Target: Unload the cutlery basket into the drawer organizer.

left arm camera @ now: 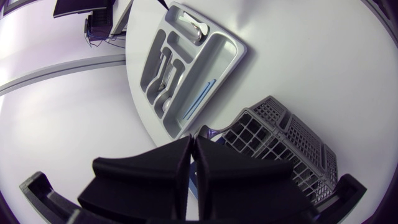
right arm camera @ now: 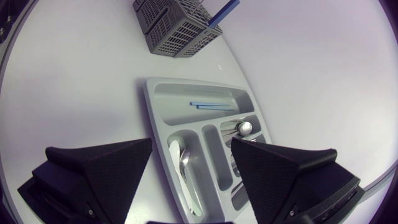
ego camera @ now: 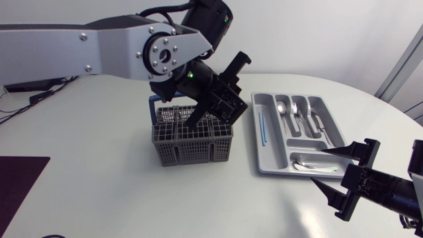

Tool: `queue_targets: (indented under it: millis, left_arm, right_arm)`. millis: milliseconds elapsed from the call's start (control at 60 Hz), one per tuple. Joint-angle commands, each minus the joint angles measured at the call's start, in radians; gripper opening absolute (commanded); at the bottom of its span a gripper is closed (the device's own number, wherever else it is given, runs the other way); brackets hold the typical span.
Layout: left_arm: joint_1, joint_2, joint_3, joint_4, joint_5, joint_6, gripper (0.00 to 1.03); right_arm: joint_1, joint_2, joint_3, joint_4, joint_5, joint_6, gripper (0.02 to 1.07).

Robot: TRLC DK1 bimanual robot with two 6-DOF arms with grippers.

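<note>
Bright, even light falls from overhead on the round white table (ego camera: 99, 172). The grey plastic mesh cutlery basket (ego camera: 193, 142) throws only a short, soft shadow. A pale sheen, perhaps lamp glare, lies near the right arm's matte black gripper (ego camera: 344, 180). In both wrist views (fisheye ones) the table's edge bows strongly.

White table (ego camera: 99, 165); a dark flat mat (ego camera: 20, 182), perhaps, at its near-left edge
</note>
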Motion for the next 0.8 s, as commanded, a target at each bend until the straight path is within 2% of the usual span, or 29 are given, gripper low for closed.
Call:
queue_targets:
  millis: [0, 617, 700, 783]
  left_arm:
    - [-0.01, -0.03, 0.002, 0.001, 0.009, 0.038, 0.03]
    - [-0.018, -0.126, -0.047, -0.004, 0.009, 0.036, 0.03]
    - [-0.024, -0.136, -0.038, -0.01, 0.009, -0.01, 0.03]
    - [-0.036, -0.116, 0.009, -0.024, 0.006, -0.151, 0.03]
  right_arm:
    - [0.006, 0.004, -0.017, 0.003, -0.01, 0.013, 0.94]
    - [0.013, -0.037, -0.011, -0.021, -0.011, 0.027, 0.94]
    - [0.016, -0.064, -0.006, -0.018, -0.019, 0.065, 0.94]
    - [0.02, -0.103, -0.002, 0.0, -0.017, 0.139, 0.94]
